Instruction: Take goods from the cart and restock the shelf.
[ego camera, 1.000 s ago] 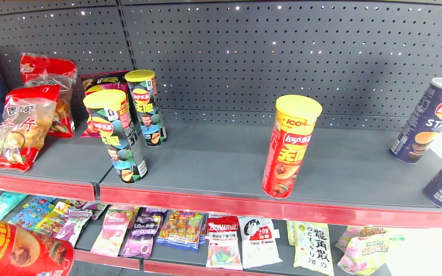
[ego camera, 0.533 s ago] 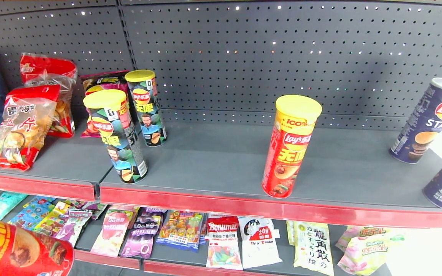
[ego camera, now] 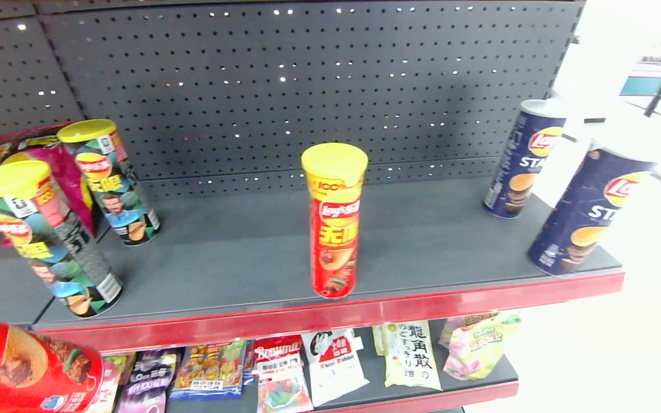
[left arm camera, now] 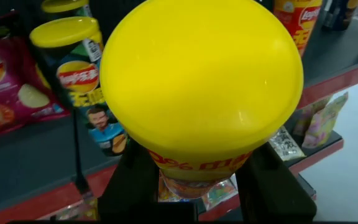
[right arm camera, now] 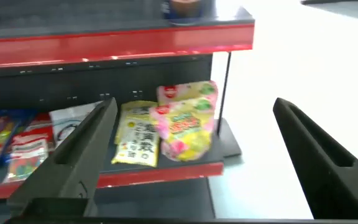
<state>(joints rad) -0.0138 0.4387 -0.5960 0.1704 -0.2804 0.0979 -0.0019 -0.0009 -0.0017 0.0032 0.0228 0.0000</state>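
While the left claw (left arm camera: 197, 190) grips the held can (ego camera: 26, 370) by its body, one dark finger pressed to each side under the yellow lid (left arm camera: 201, 93), the right claw (right arm camera: 194, 106) hangs wide open and empty in front of the snack bags (right arm camera: 182, 121) on the lower tier.

In the head view the held can sits at the near left corner, below the red lip (ego camera: 330, 312) of the shelf (ego camera: 238, 252). It is tipped well off upright, its long axis running roughly crosswise.

The move ahead, as we read it, turns on one relation. The bare stretch of shelf lies up, forward and to the right of the left claw, between the patterned cans (ego camera: 43, 241) on the left and the red can (ego camera: 334, 223) standing near the front edge. Two blue cans (ego camera: 523, 160) stand one behind the other at the right end.

The left arm is the nearer one and already has the load. We judge that the held can must first rise clear of the lip and swing upright, base down. Only then can it go in beside its red match.

The nearest patterned can stands close to that path, so a low or early swing could clip it.
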